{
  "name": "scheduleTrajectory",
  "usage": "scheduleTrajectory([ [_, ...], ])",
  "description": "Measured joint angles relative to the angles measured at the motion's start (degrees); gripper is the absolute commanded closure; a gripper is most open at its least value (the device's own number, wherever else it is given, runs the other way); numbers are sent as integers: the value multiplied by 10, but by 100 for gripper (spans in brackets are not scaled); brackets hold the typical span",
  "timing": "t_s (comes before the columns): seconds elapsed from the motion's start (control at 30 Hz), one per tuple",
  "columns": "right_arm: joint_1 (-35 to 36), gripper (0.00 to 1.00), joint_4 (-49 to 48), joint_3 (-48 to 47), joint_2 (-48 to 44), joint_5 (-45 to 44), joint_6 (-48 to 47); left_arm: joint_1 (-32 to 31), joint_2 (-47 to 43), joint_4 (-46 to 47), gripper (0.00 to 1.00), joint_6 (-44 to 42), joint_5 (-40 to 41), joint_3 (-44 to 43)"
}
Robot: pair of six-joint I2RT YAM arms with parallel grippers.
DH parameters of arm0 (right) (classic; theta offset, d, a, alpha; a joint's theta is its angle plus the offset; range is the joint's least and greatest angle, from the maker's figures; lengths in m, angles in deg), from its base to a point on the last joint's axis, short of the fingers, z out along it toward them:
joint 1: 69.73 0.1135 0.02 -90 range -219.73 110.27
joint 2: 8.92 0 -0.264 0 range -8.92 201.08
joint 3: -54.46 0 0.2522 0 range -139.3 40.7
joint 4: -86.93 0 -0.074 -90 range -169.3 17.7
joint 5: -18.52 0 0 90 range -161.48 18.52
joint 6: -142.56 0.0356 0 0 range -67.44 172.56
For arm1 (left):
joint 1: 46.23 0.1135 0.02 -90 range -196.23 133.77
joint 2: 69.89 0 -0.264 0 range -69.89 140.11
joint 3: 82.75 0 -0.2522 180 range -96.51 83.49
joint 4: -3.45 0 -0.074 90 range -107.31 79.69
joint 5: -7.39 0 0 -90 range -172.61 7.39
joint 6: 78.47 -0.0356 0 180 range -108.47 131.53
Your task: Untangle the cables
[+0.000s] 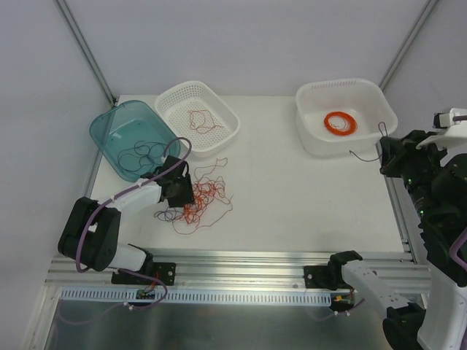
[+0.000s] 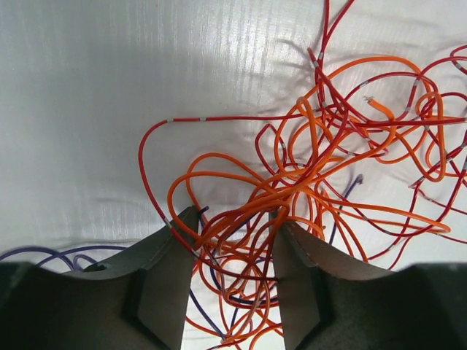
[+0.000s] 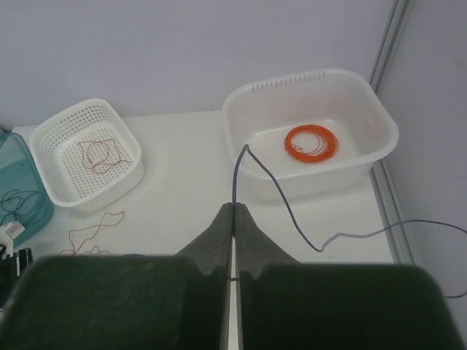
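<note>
Left gripper, jaws spread, straddles the tangled cables mid-left on the table; white tabletop stretches rightward. Right gripper, pressed together, seemingly pinches a dark cable beside the white tub.

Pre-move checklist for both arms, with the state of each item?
1. Jaws of the left pincer apart: ok.
2. Wires inside that gap: ok, orange and red strands of the tangle run between the fingers.
3. Only one strand in the gap: not ok, several cross there.
4. Grip of the right pincer: ok, shut on the dark wire.
5. Dark wire apart from the tangle: ok, it hangs by the white tub, far from the pile.
6. Dark wire clear of the tub wall: cannot tell.
</note>
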Motion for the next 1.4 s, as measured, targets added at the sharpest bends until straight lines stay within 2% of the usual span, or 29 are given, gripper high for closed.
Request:
scheduleTrajectory([
  [0.17,-1,99,2,19,-4,54,-3,-2,-11,-8,37,-5,-10,-2],
  [0.2,-2,99,2,30,-5,68,-3,-3,-23,-12,30,-7,-15,-2],
  [0.33,-2,99,0,81,-5,130,-2,-23,-100,-25,19,-24,-35,-9],
  [0.57,-2,99,-39,172,-7,291,20,-53,-236,1,14,-88,-106,-52],
  [0.73,13,99,-83,229,-5,354,48,-80,-276,26,12,-130,-164,-66],
  [1.0,53,99,-129,254,-3,380,75,-166,-268,98,11,-172,-202,-76],
  [1.4,122,99,-180,268,2,383,113,-298,-166,323,11,-249,-200,-80],
])
